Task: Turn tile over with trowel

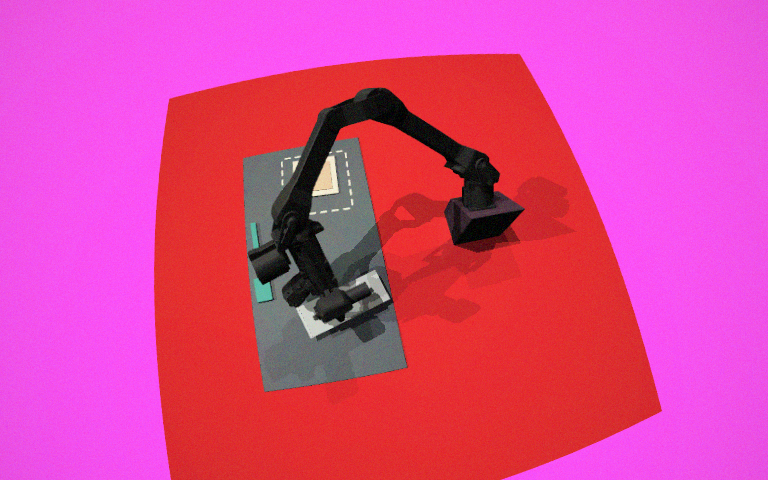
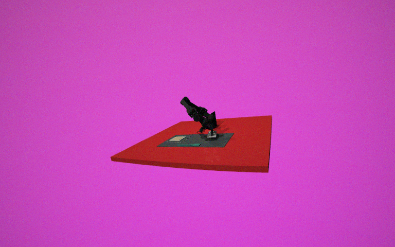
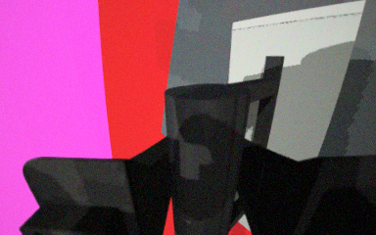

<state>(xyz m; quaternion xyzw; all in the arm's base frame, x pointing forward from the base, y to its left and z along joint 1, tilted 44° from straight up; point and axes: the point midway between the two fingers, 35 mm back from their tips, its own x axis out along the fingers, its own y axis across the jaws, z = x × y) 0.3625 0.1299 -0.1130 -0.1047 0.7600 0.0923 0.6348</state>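
The trowel's broad light-grey blade [image 1: 314, 327] [image 2: 211, 136] [image 3: 313, 36] is over the near half of the grey mat [image 1: 294, 367] [image 2: 218, 142] [image 3: 211, 39]; its shadow shows beside it. My gripper [image 1: 335, 308] [image 3: 201, 137] is shut on the trowel's thick black handle, which stands between the fingers in the wrist view. The tile [image 1: 324, 176] [image 2: 177, 138], a tan square with a cream border, lies flat inside the dashed outline [image 1: 351, 202] at the mat's far end. My arm hides its left part in the top view. I cannot tell which side is the marked one.
A thin teal tool [image 1: 263, 292] [image 2: 193, 144] with a wider end lies along the mat's left edge in the top view, partly hidden by my wrist. The arm's base [image 1: 487, 223] stands on the red table [image 1: 509, 339] [image 2: 233, 157] [image 3: 137, 73], right of the mat.
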